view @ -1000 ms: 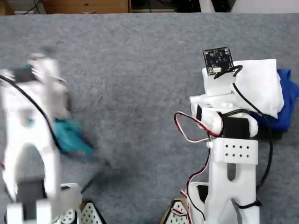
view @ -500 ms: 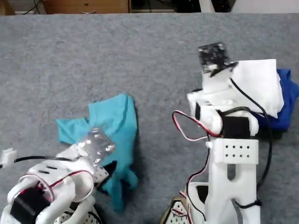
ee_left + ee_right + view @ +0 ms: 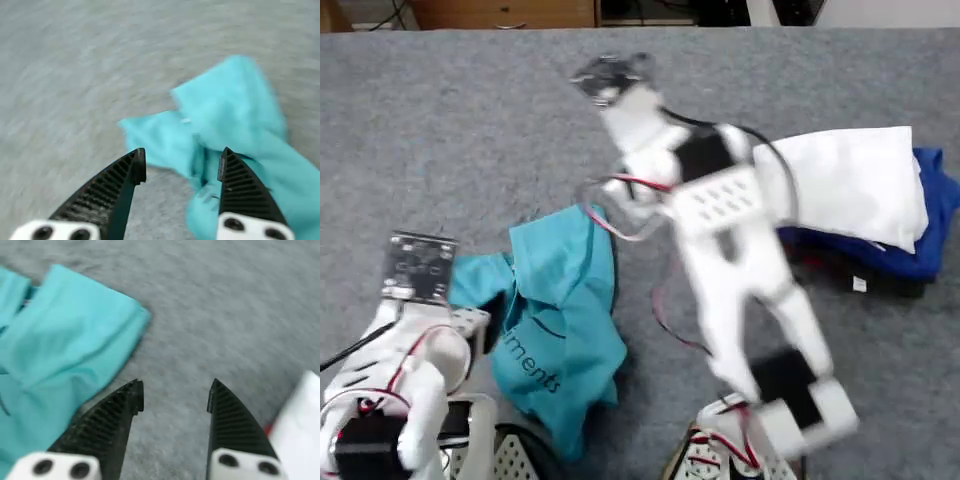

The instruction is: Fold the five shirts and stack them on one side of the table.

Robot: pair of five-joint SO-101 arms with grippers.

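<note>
So, you had some folded shirts stacked, white shirt atop blue shirt, well apart from the crumpled teal shirt on the bench. Left claw and right claw hung spread and empty beside that teal shirt, not yet folded.

The right gripper, fingers apart, hangs over grey table beside teal shirt.

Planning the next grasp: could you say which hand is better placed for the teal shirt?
Probably left: the left hand is open over the shirt; the right hand is open over the table beside it.
</note>
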